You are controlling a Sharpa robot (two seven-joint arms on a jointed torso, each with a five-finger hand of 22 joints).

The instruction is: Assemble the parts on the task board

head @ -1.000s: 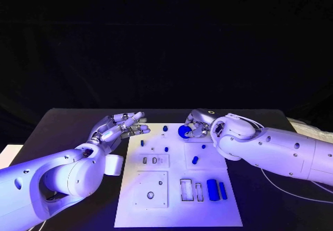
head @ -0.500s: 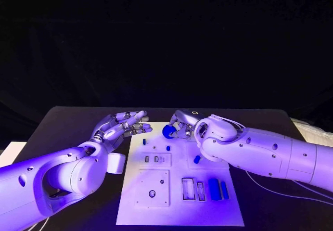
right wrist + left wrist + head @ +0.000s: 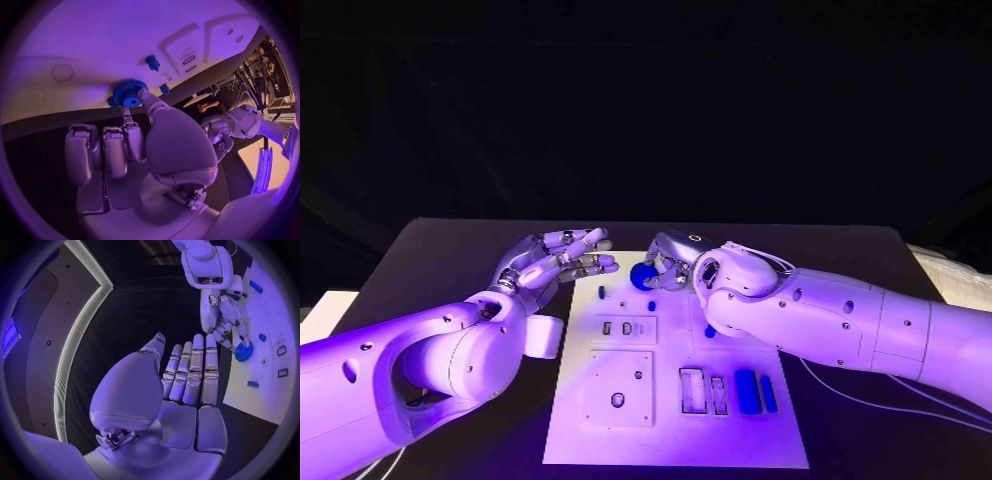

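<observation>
1. The right hand [image 3: 669,262] pinches a blue gear [image 3: 643,277] between thumb and a finger, just above the far end of the board [image 3: 675,440].
2. In the right wrist view the gear [image 3: 130,93] sits at the fingertips [image 3: 142,95], at the board's [image 3: 112,40] edge, close to a small blue peg [image 3: 152,62] standing on the board.
3. The left hand [image 3: 557,257] holds nothing; its fingers are partly bent and close together, hovering over the desk [image 3: 444,260] just beside the board's far left corner.
4. The left wrist view shows the left hand's fingers [image 3: 194,370] pointing towards the right hand [image 3: 222,320] and the gear [image 3: 244,352].
5. Two long blue bars [image 3: 754,392] lie side by side at the board's near right part, beside empty slots [image 3: 700,392].
6. Small blue pegs [image 3: 602,292] stand on the board near the gear.
</observation>
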